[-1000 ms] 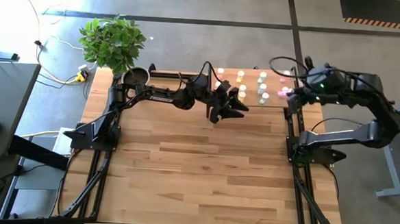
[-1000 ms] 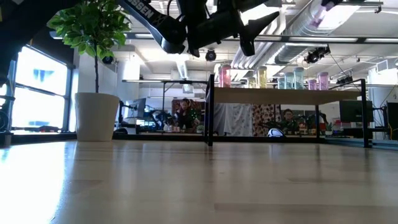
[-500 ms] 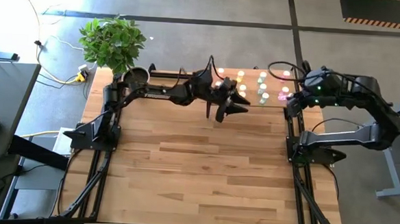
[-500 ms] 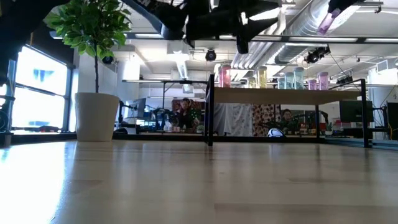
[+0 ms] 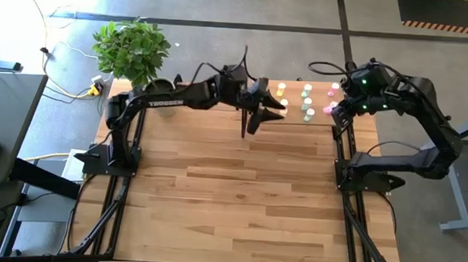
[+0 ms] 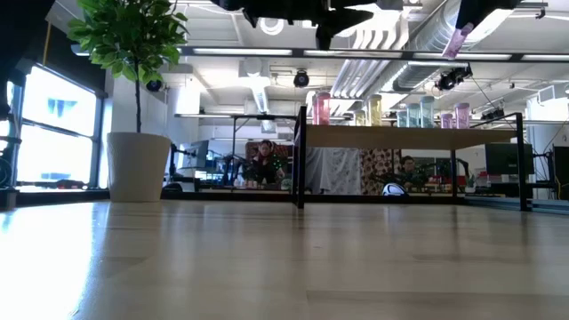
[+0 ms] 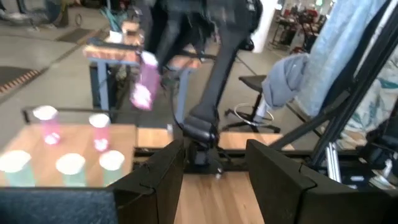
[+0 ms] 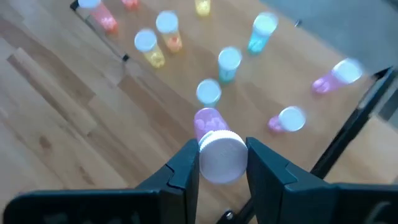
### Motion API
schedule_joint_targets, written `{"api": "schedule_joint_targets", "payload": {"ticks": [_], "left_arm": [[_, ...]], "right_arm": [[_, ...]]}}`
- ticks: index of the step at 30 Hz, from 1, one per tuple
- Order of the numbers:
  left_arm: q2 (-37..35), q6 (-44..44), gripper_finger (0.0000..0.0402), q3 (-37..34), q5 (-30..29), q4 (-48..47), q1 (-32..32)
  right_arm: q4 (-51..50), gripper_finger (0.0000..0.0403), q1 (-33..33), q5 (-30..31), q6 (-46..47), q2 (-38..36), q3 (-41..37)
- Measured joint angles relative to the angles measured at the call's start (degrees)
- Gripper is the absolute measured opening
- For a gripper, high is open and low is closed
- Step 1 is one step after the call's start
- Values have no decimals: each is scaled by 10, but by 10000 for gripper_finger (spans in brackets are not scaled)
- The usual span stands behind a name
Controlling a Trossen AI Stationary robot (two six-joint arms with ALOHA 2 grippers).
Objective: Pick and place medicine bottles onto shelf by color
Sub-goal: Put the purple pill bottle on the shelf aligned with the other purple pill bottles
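The shelf stands at the table's far right, a light-wood board on black posts. Several medicine bottles stand upright on it: yellow, pale green and pink. My right gripper hovers over the shelf's right part, shut on a magenta bottle. My left gripper is high above the shelf's left end, pointing nearly level toward the right arm. It is open with nothing between its fingers. My right gripper pinches the magenta bottle at its white-capped top end between its two fingers. The fingers come from above, slanting down. The bottle hangs tilted below them, clear of the shelf and of the bottles standing there.
A potted plant stands at the far left corner. The wide wooden tabletop lies between the two arm bases. People sit in the room beyond the table.
My left gripper has risen and gone toward the far edge, over the shelf's left end. It has tipped from slanting down to nearly level. My right gripper has come down a little over the shelf, the magenta bottle still in its hold.
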Motion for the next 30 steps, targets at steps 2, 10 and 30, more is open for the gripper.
{"api": "schedule_joint_targets", "payload": {"ticks": [2, 10, 30], "left_arm": [[-9, 0, 163, 0, -2, -7, 5], [-19, 7, 163, 0, -5, -42, 20], [-19, 30, 163, 0, 6, -113, 15]], "right_arm": [[0, 88, -7, -18, 1, -6, -20], [-1, 88, -8, -30, 53, -47, -137], [0, 88, 94, -82, 268, -44, -180]]}}
